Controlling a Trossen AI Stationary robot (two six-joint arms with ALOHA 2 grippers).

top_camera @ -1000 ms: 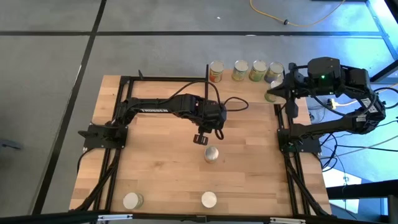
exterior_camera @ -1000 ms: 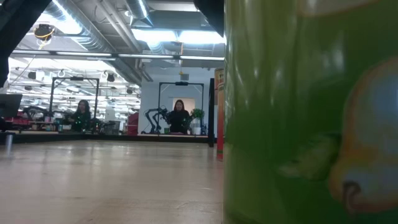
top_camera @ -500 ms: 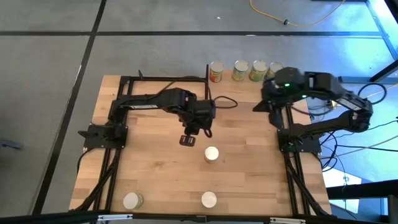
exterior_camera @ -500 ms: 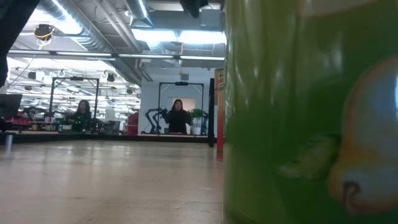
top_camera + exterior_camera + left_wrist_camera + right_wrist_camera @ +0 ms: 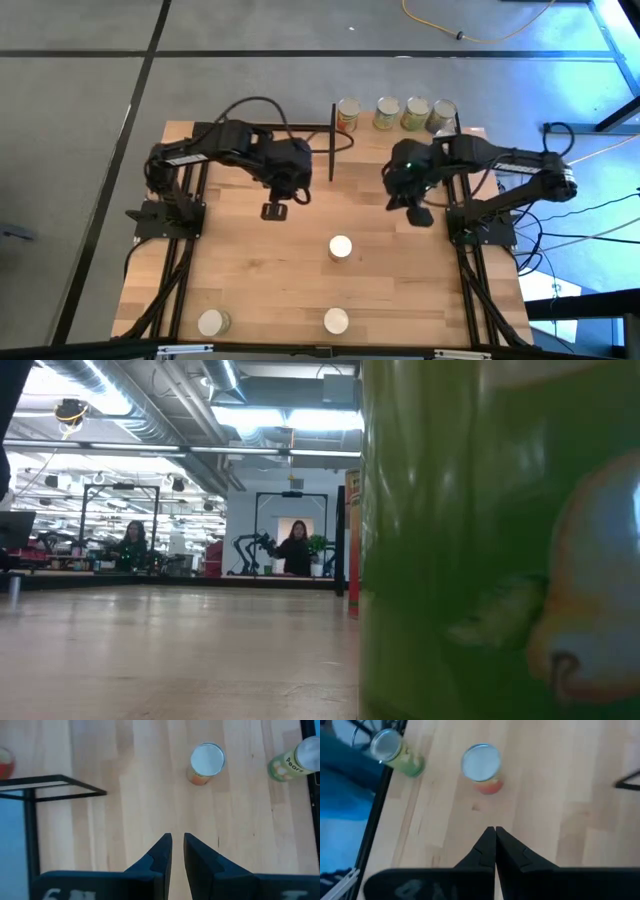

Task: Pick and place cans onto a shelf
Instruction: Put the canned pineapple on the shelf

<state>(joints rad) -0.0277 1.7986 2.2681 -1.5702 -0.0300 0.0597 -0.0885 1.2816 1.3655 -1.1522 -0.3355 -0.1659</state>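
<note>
Bright even overhead light, soft shadows, blue cast at right edge, green can (image 5: 500,540) blurred v. close, ceiling strip glare.

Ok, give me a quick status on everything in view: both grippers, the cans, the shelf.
left gripper: slightly open, empty, over bare table beside the shelf.
right gripper: shut, empty, over the table's right side.
centre can: upright, free on the table.
front-left can: upright, near the front edge.
front-middle can: upright, near the front edge.
four back cans: upright, in a row.
shelf: holds none of those four.

green can (image 5: 500,540) filling the low view's right half, tabletop behind it hidden
</note>
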